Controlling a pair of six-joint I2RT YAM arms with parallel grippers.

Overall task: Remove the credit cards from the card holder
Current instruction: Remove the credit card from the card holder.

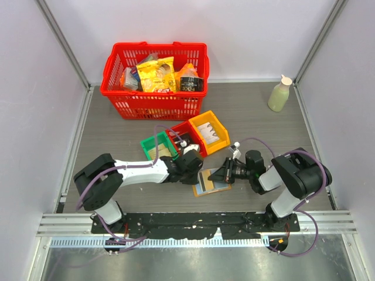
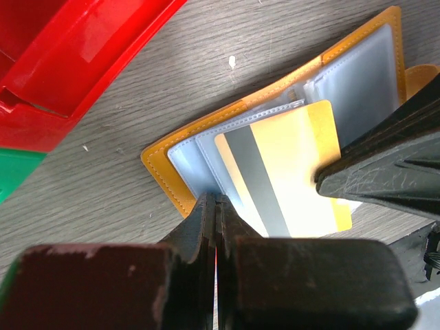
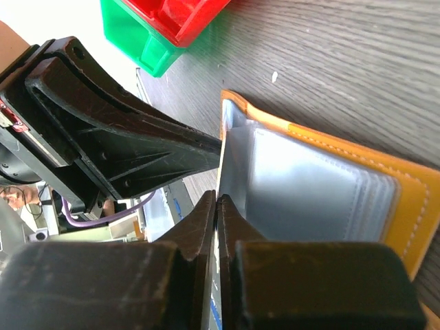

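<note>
Grey wood-grain laminate covers the table [image 1: 263, 126], and near its front edge, between the two arms, the card holder [image 1: 206, 186] lies open and flat. Its cover is tan-orange leather-like material with pale stitching along rounded edges, and inside are stacked bluish-grey clear plastic sleeves [image 2: 364, 82] with a soft sheen. One credit card [image 2: 289, 165], a thin cream-yellow rectangle with a grey stripe across it, sticks out over the sleeves at a slant. The right gripper [image 3: 217, 201] is closed on the end of this card, its black textured fingers pressed together with the card showing edge-on as a pale sliver. The left gripper [image 2: 215, 201] is closed too, its wedge-shaped tips pinching the near edge of a sleeve. Just beyond the holder stand three small glossy plastic bins side by side: green [image 1: 153, 146], red [image 1: 183, 136] and yellow-orange [image 1: 212, 130]. Farther back sit a red lattice basket [image 1: 146, 104] of packets and a pale green bottle [image 1: 279, 93].
</note>
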